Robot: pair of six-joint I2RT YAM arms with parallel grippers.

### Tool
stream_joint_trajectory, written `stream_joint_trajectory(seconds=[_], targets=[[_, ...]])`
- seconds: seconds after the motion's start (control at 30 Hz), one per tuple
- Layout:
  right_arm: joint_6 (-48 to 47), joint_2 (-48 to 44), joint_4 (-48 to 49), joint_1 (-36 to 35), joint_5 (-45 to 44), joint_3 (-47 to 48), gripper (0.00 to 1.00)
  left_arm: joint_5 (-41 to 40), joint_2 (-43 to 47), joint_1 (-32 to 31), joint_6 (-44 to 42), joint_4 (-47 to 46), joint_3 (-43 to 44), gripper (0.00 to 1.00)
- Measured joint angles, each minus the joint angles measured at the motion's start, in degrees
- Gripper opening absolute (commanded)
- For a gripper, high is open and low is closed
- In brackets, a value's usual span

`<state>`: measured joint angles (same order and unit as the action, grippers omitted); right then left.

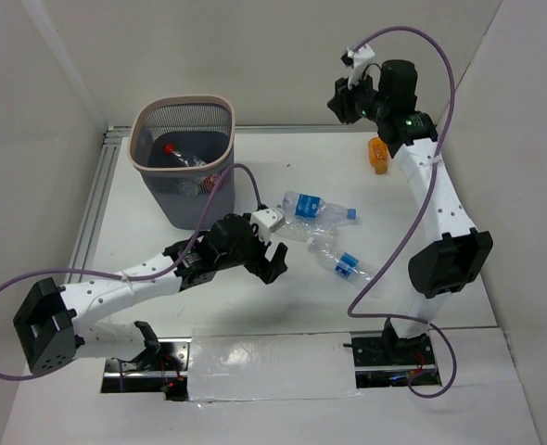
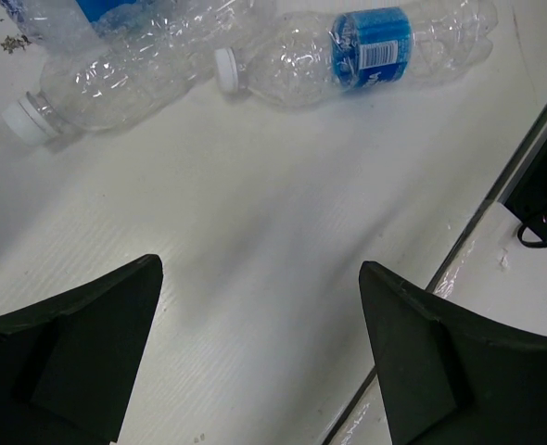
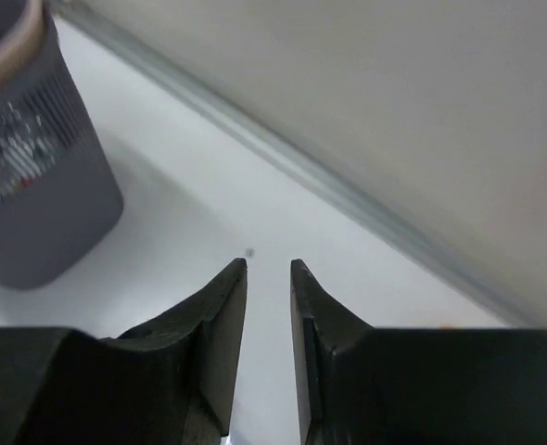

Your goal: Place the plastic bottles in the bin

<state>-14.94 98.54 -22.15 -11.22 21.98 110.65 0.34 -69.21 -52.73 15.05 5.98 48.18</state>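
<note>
Only blue labels show on the plastic bottles [image 2: 366, 46] lying on the white tabletop [image 2: 255, 185]; their print is too small to read. One red-capped bottle [image 1: 174, 151] lies inside the bin [image 1: 153, 120] (far left corner, close to the back wall [image 1: 283, 56]). The left tool [image 2: 260, 278] hangs spread wide and empty over bare surface beside the bottles. The right tool [image 3: 268, 269], slightly open and empty, hangs near the back wall.
</note>
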Motion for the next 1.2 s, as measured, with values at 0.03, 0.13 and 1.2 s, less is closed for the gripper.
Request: stream_joint_trajectory(seconds=[0.03,0.13,1.2], targets=[[-0.35,-0.28,-1.51,0.48,0.20,-1.01,0.33,0.04,-0.83,0.24,0.15,-0.04,0.76,1.00],[-1.97,-1.92,-6.62,2.95,0.92,-6.03,0.76,0.15,-4.35,0.96,2.36,0.31,4.44,1.00],[-31.80,-27.56,-33.14,25.75,24.26,-36.37,0.82,-2.32,-35.08,3.78,-36.13,-2.10,20.52,0.91]])
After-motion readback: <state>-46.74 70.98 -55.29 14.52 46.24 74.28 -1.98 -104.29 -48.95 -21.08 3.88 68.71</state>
